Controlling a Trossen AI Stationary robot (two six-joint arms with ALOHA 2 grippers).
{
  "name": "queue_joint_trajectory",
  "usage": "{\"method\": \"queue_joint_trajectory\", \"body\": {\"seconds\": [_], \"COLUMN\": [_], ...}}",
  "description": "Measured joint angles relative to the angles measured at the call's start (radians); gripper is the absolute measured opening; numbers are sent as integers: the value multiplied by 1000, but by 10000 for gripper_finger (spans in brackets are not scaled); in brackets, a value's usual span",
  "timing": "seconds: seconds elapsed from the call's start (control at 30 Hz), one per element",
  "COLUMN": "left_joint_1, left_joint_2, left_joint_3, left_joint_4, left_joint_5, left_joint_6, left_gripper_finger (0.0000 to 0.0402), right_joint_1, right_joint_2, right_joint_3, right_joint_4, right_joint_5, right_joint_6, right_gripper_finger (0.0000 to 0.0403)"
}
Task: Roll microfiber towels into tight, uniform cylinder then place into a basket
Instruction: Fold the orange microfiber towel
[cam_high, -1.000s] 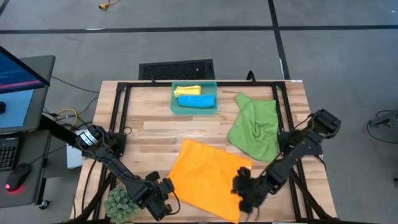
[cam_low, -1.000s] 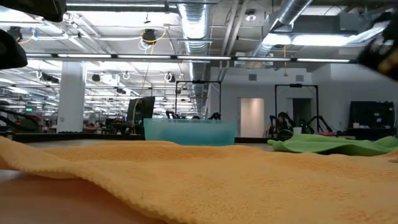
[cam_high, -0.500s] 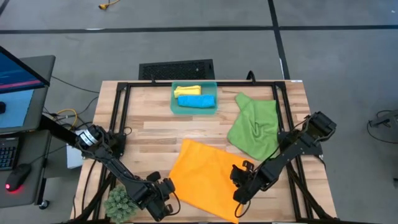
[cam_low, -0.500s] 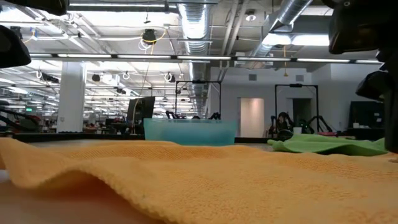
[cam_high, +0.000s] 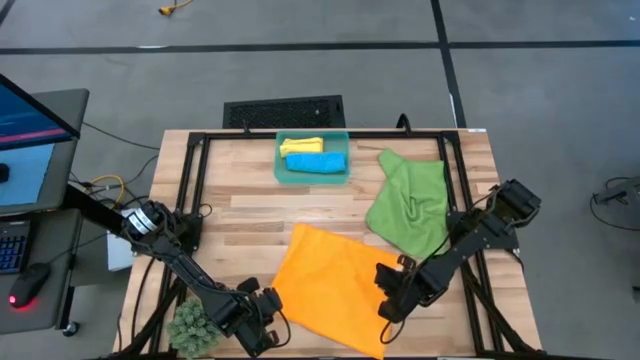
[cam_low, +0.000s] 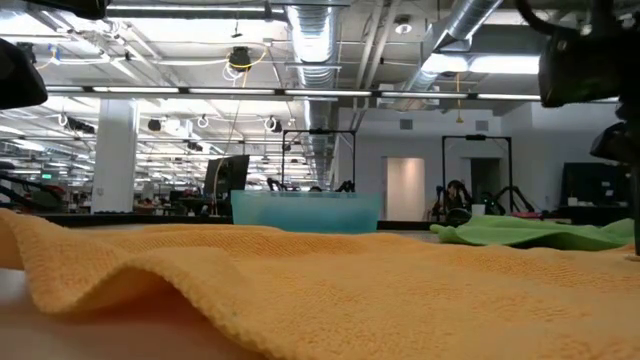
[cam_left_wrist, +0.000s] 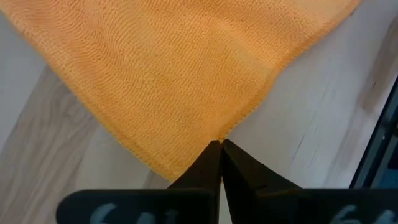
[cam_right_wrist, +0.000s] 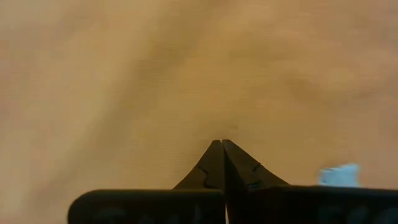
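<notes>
Lower centre of the high view, the orange towel (cam_high: 335, 287) lies flat and angled near the table's (cam_high: 240, 215) front edge, the left gripper (cam_high: 268, 318) pinching its left edge with closed fingers, the right gripper (cam_high: 388, 297) shut just above its right part, bare wood stretching toward the basket (cam_high: 312, 176) at upper centre.

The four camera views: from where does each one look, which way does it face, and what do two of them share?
High view: above the table, facing straight down; both arms show, left end effector, right end effector.
Low view: at table-top height, facing level across the orange towel toward the basket.
Left wrist view: on the left arm, facing the orange towel's corner past shut fingers.
Right wrist view: on the right arm, close over orange cloth.
All views share the orange towel.
</notes>
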Motion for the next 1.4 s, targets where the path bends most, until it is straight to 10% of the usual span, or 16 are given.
{"method": "queue_joint_trajectory", "body": {"seconds": [1.07,1.4], "left_joint_1": [-29,-29], "left_joint_2": [0,0], "left_joint_3": [0,0], "left_joint_4": [130,140], "left_joint_5": [-82,-83], "left_joint_6": [-89,-34], "left_gripper_finger": [0,0], "right_joint_1": [-361,-177], "right_joint_2": [-4,-80], "right_joint_3": [-68,-25], "right_joint_4": [-142,-140], "right_joint_5": [16,10], "right_joint_6": [-195,-204], "right_gripper_finger": [12,12]}}
